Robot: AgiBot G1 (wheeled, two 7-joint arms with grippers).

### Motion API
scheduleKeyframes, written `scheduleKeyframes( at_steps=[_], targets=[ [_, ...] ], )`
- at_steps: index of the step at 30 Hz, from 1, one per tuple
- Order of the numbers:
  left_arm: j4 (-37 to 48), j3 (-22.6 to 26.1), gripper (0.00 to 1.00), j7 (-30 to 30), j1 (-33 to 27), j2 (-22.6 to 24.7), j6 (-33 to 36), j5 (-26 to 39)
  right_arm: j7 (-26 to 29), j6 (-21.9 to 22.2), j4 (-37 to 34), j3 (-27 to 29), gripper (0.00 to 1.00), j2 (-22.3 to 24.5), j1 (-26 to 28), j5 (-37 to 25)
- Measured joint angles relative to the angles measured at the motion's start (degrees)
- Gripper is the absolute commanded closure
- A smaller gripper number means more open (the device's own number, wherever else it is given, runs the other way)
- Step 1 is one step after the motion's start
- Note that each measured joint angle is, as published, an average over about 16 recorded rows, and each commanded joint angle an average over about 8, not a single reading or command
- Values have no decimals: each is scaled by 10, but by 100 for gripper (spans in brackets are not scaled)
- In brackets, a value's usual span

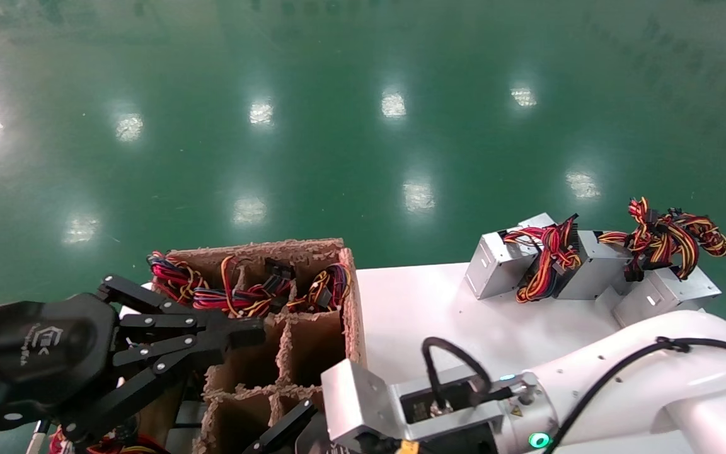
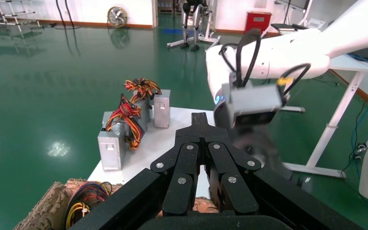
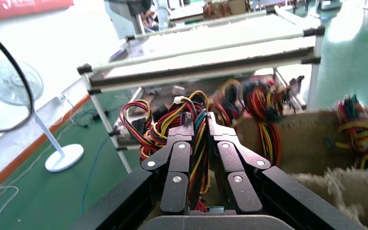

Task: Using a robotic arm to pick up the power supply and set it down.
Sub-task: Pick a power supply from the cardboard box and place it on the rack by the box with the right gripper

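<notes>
Nearest, the right black linked-finger claw (image 3: pixel 200 125) on the glossy white jointed robotic arm (image 1: pixel 621 372) hangs low over the brown cardboard divider box (image 1: pixel 287 353). Its fingers are nearly together around a red-yellow-black wire bundle (image 3: pixel 172 117), with wires running up between them; whether the metal body below is gripped is hidden. That low reach suggests it is working to draw a unit out of a cell.

Left of the box, the left black claw (image 1: pixel 237 337) hovers with its tips over the box's near cells, pressed together and holding nothing, probably parked.

Beyond the box to the right, on the white counter (image 1: pixel 426 315), stand the silver-grey metal power supplies (image 1: pixel 495 265), close together with their wires on top, likely the set-down spot. Green glossy floor (image 1: pixel 338 94) lies beyond.
</notes>
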Motion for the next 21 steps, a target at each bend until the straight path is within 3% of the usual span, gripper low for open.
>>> scheduleKeyframes(
  at_steps=[21],
  targets=[
    [0, 0, 100, 0, 0, 0, 0, 0, 59, 9, 130, 33, 100, 97, -15, 136]
  ],
)
